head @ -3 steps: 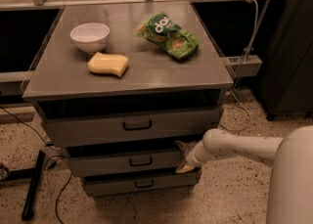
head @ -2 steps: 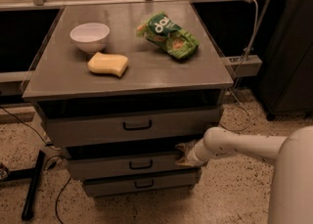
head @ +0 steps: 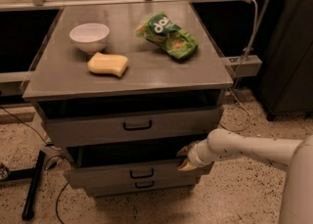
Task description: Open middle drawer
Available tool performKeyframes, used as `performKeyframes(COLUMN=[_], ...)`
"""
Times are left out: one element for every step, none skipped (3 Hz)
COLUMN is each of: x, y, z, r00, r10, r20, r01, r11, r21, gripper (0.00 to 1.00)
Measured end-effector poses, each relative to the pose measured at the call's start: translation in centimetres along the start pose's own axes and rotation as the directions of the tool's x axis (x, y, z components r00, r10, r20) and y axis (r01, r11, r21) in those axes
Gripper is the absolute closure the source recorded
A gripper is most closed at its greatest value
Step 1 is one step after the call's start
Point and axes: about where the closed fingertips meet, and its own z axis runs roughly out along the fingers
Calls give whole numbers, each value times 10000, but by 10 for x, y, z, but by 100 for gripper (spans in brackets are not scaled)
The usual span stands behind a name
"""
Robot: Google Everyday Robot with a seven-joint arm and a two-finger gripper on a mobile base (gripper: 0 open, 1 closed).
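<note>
At the middle drawer's upper right edge: we are finding the gripper [head: 185,159] sitting against the front of the middle drawer [head: 107,175], well away from its black handle [head: 142,173]. We are not able to tell whether it is spread or closed.
Middle drawer: we are seeing it below the top drawer [head: 98,129] and just above the bottom drawer [head: 166,184], with a dark opening showing above its front panel. We are judging it partly open.
Risk, slip: we are judging the purchase poor, since contact is lying on a bare panel edge rather than on the handle. A further pull is liable to slide the gripper off.
Risk, racking: we are expecting a pull from one corner to skew the drawer and bind it in its runners.
Risk, collision: we are noting the arm [head: 244,147] lying close under the top drawer's front. Any upward drift is likely to strike it.
Risk, load above: we are recording a bowl [head: 89,36], a sponge [head: 107,64] and a green bag [head: 168,34] resting loose on the worktop [head: 146,78]. A jerk through a jammed drawer is liable to shake them.
</note>
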Motion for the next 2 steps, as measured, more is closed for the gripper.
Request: performKeyframes(x=[0,0], y=[0,0], z=[0,0], r00=[10000,10000], r10=[-1,-1], r20=[1,1], r01=[1,1], r11=[10000,10000], r21=[-1,-2], gripper=[82,58])
